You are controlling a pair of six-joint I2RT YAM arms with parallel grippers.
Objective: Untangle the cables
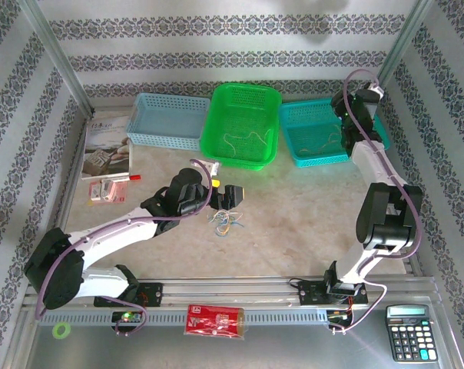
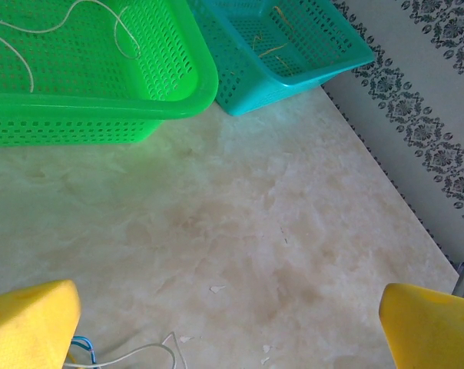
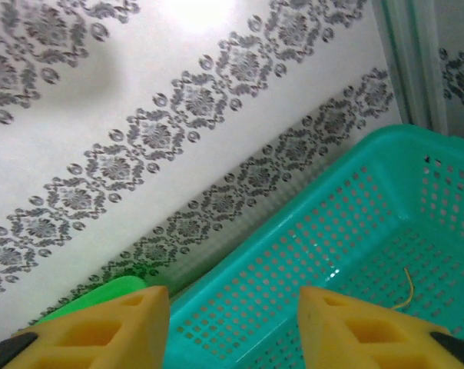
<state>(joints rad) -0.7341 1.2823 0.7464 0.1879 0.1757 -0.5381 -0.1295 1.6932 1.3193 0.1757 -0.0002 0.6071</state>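
Three baskets stand in a row along the far edge of the worktop (image 1: 309, 207): a light blue basket (image 1: 167, 119) on the left, a green basket (image 1: 243, 123) in the middle and a teal basket (image 1: 320, 132) on the right, with their sides touching or nearly so. A thin pale cord (image 2: 32, 38) lies curled on the floor of the green basket. The teal basket holds a tan-yellow cord (image 2: 270, 48), and its end shows against the mesh in the right wrist view.

The clump of cables (image 1: 226, 223) lies on the bare worktop, near the middle and well apart from the baskets. It contains pale blue and whitish strands.

The left pincer (image 2: 228, 330) hovers just beyond the clump. Its yellow fingers (image 2: 28, 323) are spread wide with nothing between them, and a few strands lie just beside the left one.

The right pincer (image 3: 232, 330) hangs over the teal basket near the patterned back wall (image 3: 140, 115). Its jaws are partly apart and hold nothing.
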